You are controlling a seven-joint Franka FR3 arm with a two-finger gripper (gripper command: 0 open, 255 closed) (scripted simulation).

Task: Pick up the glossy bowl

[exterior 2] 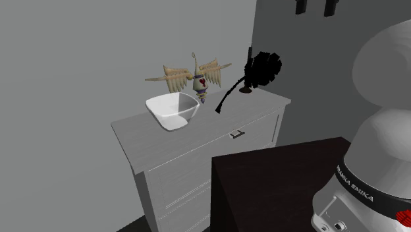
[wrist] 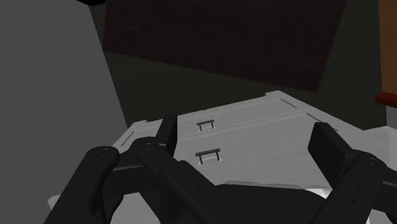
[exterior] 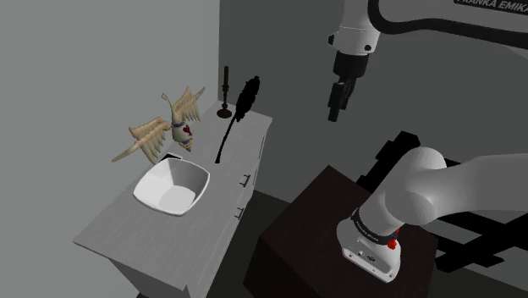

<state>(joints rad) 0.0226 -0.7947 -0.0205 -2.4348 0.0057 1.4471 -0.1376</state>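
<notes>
While the gripper (exterior: 336, 108) hangs open and empty, with the white bowl (exterior: 173, 188) well apart at its 8 o'clock in the shoulder view on the dresser (exterior: 110, 229), I should centre over one rim wall, then descend straddling it.

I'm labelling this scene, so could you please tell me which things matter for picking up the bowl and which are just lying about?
For the job: white bowl; gripper, open; grey dresser under the bowl.
Lying about: winged figurine; black candlestick; black feather duster.
</notes>
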